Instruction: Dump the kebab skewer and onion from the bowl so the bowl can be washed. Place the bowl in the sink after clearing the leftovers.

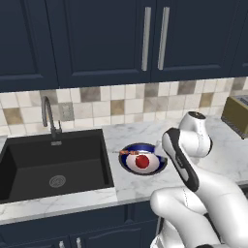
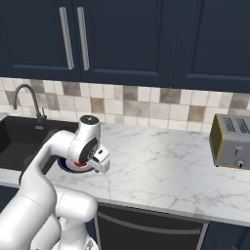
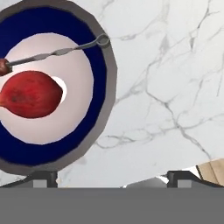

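Note:
The bowl (image 1: 142, 158), grey outside and dark blue inside with a white middle, stands upright on the marble counter just right of the sink (image 1: 29, 167). The red onion (image 1: 142, 162) lies in its middle, and the kebab skewer (image 1: 131, 152) rests across its far side. In the hand view the bowl (image 3: 98, 70) takes up the left, holding the onion (image 3: 28, 94) and the skewer's metal shaft (image 3: 57, 52) with its ring end on the rim. My gripper (image 3: 112, 178) hovers open above the bowl's rim and the bare counter beside it, holding nothing. The arm's hand hides most of the bowl (image 2: 65, 165) in the right base view.
A dark curved faucet (image 1: 48, 116) stands behind the black basin, whose round metal drain (image 1: 57, 181) shows. A toaster (image 2: 230, 141) sits at the counter's far right. White marble counter (image 2: 156, 161) stretches between bowl and toaster. Dark blue cabinets hang above.

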Robot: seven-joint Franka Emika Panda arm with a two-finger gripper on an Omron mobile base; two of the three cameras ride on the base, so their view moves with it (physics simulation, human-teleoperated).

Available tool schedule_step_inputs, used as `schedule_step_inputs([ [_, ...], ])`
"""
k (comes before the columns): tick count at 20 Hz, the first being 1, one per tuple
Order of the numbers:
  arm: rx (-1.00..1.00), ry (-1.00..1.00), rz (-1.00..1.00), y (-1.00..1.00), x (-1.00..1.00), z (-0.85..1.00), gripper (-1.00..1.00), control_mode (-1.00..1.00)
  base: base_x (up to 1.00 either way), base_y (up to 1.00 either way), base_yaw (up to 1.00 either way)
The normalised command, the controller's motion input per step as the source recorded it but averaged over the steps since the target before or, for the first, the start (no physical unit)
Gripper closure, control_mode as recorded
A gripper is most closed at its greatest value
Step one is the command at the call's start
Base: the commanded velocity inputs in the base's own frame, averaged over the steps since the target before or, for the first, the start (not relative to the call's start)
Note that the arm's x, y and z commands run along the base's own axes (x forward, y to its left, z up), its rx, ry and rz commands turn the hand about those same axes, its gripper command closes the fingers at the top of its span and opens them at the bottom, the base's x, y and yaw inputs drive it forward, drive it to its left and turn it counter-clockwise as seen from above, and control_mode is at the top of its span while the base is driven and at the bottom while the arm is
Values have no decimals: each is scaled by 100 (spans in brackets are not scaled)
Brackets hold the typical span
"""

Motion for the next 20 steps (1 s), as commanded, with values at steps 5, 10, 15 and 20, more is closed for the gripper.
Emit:
schedule_step_inputs([
  [5,0,0,-1,0,18,-27,-100,-100,0,0,0],
  [10,0,0,0,0,38,-27,-100,-100,0,0,0],
  [15,0,0,0,0,36,-21,-100,-100,0,0,0],
  [20,0,0,0,0,23,-16,-100,-100,0,0,0],
])
